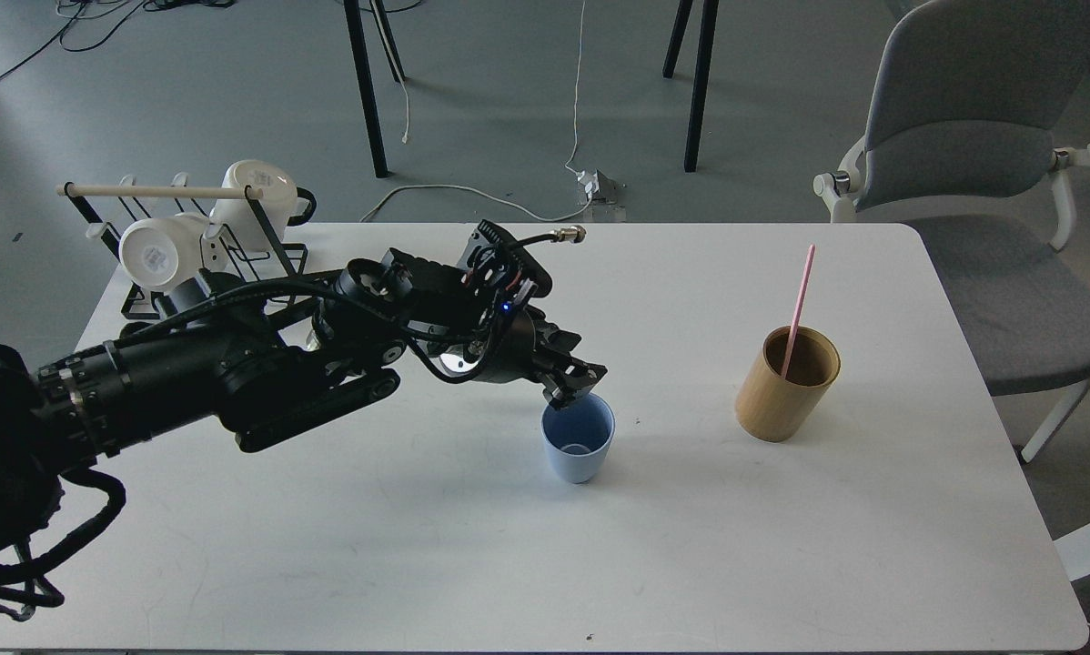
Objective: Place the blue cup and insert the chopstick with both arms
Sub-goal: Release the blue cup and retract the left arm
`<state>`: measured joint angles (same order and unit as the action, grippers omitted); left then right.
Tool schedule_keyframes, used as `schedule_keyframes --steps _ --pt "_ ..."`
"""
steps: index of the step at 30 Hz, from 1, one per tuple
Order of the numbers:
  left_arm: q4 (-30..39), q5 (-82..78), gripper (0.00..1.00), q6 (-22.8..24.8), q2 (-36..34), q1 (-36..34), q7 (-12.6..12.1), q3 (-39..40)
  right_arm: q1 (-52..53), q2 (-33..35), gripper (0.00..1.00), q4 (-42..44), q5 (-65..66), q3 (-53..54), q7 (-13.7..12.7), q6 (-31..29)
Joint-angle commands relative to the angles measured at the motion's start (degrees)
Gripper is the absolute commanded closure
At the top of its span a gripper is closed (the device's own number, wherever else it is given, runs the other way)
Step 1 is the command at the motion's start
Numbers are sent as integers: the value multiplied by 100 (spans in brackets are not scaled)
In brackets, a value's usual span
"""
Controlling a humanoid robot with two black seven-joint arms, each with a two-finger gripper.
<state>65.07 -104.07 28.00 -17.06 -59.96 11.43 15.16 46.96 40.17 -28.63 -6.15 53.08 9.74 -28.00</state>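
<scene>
The blue cup (579,441) stands upright on the white table (691,546), near its middle. My left gripper (573,383) hovers just above the cup's far rim, fingers apart and holding nothing. The pink chopstick (798,305) leans in the tan bamboo cylinder (784,389), which stands to the right of the cup. My right arm and gripper are out of view.
A black wire rack (263,246) with a pale wooden rod and two white mugs (156,255) stands at the table's back left, behind my left arm. A grey chair (973,136) stands off the table's right back corner.
</scene>
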Motion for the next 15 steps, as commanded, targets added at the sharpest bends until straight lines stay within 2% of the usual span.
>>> schedule_keyframes --steps 1,5,7,12,15 --pt "-56 1149 14 0 -245 63 237 820 24 490 1 -545 26 -630 10 0" --pt "-476 3054 12 0 -351 124 255 1593 15 1316 1 -1791 262 -1299 45 0" --pt "-828 4083 4 0 -351 177 220 1866 7 1685 1 -2468 604 -1388 45 0" --pt "-1769 6579 1 0 -368 195 211 2043 7 2170 1 -3901 2281 -1388 45 777" --pt "-1805 7829 1 0 -465 212 141 2193 -11 2267 1 -4605 3520 -1467 36 1234"
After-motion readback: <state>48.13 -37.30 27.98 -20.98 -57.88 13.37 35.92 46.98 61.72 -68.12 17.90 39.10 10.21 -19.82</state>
